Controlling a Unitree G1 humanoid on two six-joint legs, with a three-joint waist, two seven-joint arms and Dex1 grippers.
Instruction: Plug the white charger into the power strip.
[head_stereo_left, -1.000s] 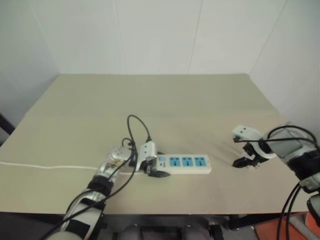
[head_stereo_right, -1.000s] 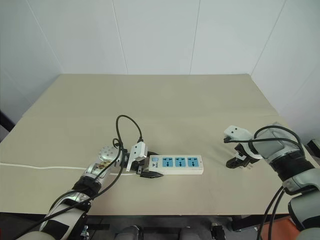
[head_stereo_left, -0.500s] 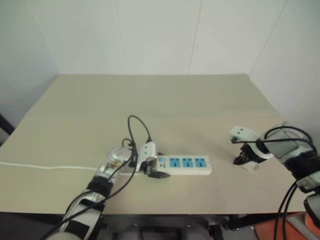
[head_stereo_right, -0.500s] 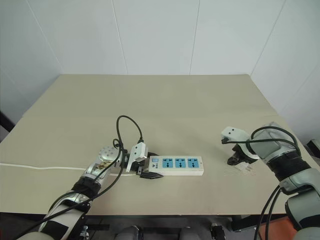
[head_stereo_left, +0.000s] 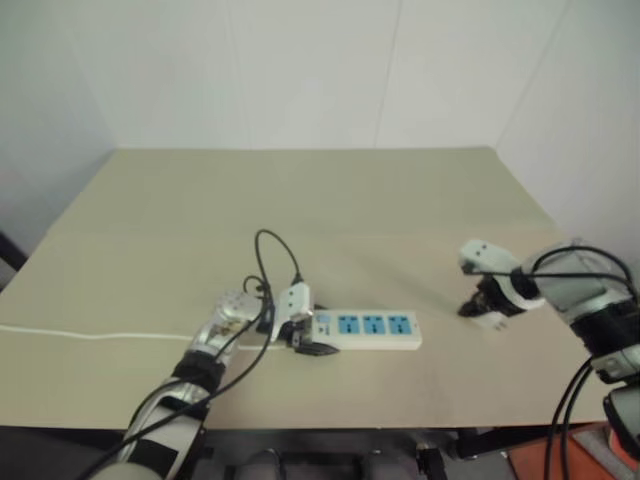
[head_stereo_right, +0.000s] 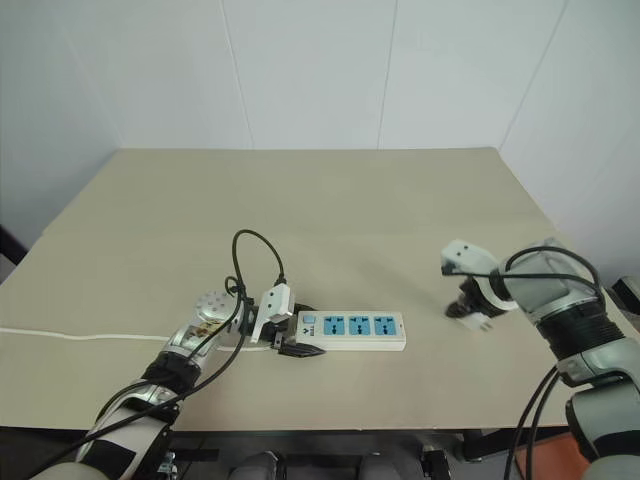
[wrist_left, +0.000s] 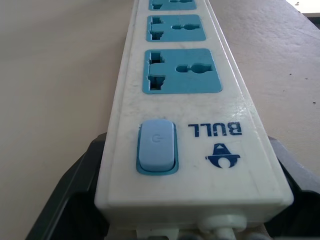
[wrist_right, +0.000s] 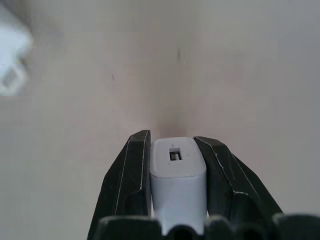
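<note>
The long white plastic power strip (head_stereo_right: 352, 329) with three blue socket faces lies near the front of the beige desk (head_stereo_right: 330, 210). The left gripper (head_stereo_right: 287, 338) is clamped on its switch end, where a pale blue button (wrist_left: 157, 146) sits beside the printed word "BULL" (wrist_left: 215, 129). Well apart to the right, the right gripper (wrist_right: 172, 150) is closed on the small white plastic cube-like charger (wrist_right: 177, 172), held above the desk.

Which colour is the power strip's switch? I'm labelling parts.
Light blue switch on the power strip, clearest in the left wrist view.
</note>
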